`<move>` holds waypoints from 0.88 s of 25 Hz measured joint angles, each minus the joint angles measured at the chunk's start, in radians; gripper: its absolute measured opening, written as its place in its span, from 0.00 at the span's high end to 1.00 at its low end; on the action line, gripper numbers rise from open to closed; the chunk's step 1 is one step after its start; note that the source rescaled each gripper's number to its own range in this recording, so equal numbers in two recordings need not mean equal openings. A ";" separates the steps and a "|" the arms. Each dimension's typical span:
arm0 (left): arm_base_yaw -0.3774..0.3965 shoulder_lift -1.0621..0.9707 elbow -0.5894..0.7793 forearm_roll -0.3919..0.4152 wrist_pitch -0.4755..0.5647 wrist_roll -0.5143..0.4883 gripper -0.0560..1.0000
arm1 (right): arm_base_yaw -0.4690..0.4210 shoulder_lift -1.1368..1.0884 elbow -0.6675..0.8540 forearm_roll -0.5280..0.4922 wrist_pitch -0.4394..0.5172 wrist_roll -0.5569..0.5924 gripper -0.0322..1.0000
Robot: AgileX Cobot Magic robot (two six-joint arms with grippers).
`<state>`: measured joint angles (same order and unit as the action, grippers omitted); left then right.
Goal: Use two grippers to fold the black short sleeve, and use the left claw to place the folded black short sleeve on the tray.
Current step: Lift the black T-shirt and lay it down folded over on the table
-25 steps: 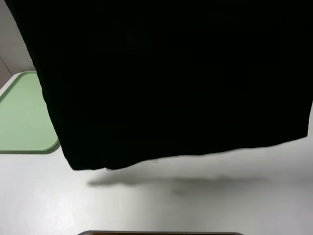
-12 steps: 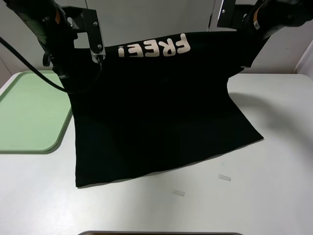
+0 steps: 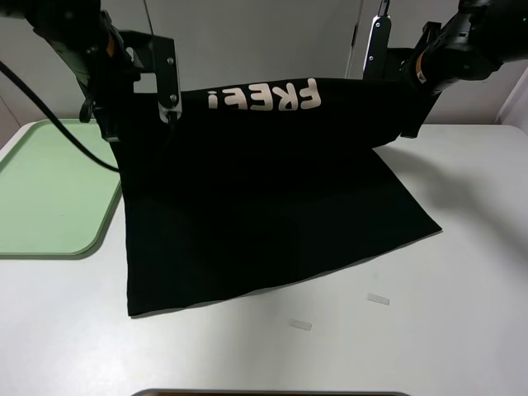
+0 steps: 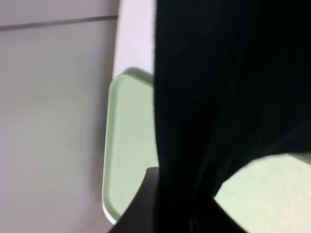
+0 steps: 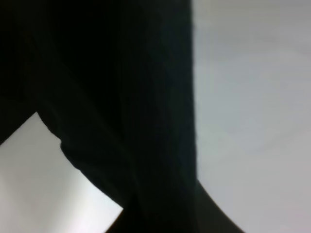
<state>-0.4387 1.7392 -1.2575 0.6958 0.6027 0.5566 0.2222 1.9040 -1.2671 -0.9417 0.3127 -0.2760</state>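
Black cotton T-shirt (image 3: 264, 206) pinched up by left gripper (image 3: 167, 112), right gripper (image 3: 412, 92).
One pale-green plastic tray (image 3: 41, 198), two white strips (image 3: 378, 299) nearby; cloth covers both claws.

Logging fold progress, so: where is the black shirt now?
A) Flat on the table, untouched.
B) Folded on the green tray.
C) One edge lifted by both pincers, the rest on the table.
C: the left pincer and right pincer hold the black shirt up by its lettered edge, while its lower part lies on the table.
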 joint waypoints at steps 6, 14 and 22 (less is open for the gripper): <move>-0.140 0.000 0.168 0.016 0.035 0.252 0.92 | -0.002 -0.001 0.111 0.001 -0.001 -0.173 0.92; -0.192 -0.001 0.336 0.031 0.033 0.305 0.92 | 0.026 -0.002 0.290 0.013 -0.013 -0.455 0.92; -0.288 -0.002 0.363 -0.079 0.094 0.385 0.92 | 0.027 -0.036 0.320 0.053 0.031 -0.507 0.92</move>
<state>-0.7268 1.7374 -0.8949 0.6167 0.6962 0.9417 0.2493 1.8680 -0.9469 -0.8885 0.3436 -0.7825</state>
